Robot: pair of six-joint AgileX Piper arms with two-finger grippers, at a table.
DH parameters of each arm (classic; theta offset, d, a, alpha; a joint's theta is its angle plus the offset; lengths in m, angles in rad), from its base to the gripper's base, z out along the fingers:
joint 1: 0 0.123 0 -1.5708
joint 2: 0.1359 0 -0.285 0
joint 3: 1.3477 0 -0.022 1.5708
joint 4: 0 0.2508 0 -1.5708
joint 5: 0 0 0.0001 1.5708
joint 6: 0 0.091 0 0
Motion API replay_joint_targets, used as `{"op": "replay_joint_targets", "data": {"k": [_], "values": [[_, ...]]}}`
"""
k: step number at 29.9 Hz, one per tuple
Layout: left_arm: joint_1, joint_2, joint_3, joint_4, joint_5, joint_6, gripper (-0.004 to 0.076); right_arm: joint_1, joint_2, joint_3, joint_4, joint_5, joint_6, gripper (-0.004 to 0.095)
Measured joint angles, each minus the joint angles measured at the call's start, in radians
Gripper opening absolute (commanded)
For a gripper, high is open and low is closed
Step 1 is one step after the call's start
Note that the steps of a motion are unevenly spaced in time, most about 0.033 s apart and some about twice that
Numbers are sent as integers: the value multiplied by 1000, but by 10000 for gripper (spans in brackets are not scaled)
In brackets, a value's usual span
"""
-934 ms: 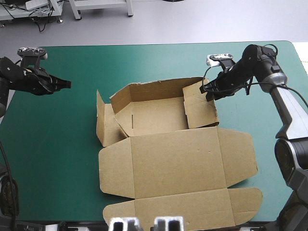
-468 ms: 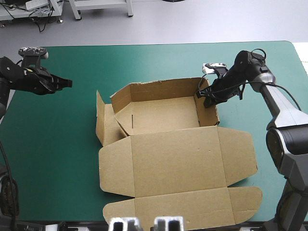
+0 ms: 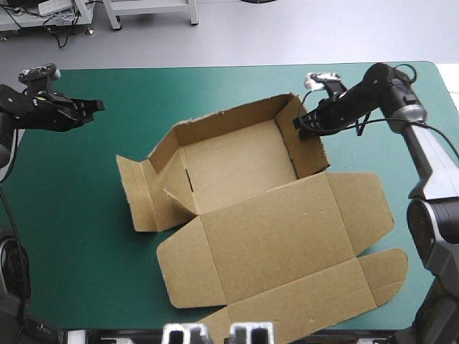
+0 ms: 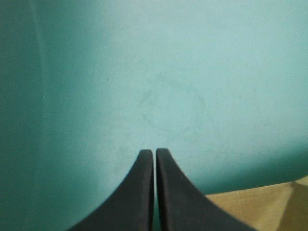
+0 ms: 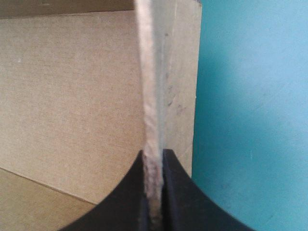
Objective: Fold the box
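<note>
The brown box [image 3: 237, 161] lies in the middle of the table as an open tray. Its back and right walls stand up, its left side flap [image 3: 140, 193] is splayed outward, and its lid [image 3: 287, 236] lies flat toward the near edge. My right gripper [image 3: 300, 126] is shut on the top edge of the right wall [image 3: 310, 147] near its far corner. In the right wrist view the wall's edge [image 5: 151, 96] runs straight out from between the right gripper [image 5: 154, 155]. My left gripper [image 3: 98, 106] hovers shut over the far left of the cover. In the left wrist view the left gripper [image 4: 154, 153] holds nothing, with a corner of board [image 4: 260, 207] beside it.
Teal-green cover [image 3: 72, 215] shows to the left of the box, between it and my left gripper. The lid's front flaps [image 3: 301, 308] reach almost to the table's near edge. The right arm stretches in along the table's far right corner.
The right wall's flap was stood up and gripped. The whole box has since swung round, its right side toward the far edge. My left gripper shifted slightly toward the far edge.
</note>
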Motion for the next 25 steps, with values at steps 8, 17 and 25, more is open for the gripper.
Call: {"op": "replay_joint_targets", "data": {"k": [8, 17, 25], "values": [[132, 89, 0, -465, 97, 224, 5, -125, -164, -136, 89, 38, -14, -17], [134, 159, 0, -726, 259, 411, 5, -176, -252, -249, 220, 41, -34, -17], [97, 137, 0, -854, 271, 453, 5, -176, -264, -271, 239, 42, -34, -17]]}}
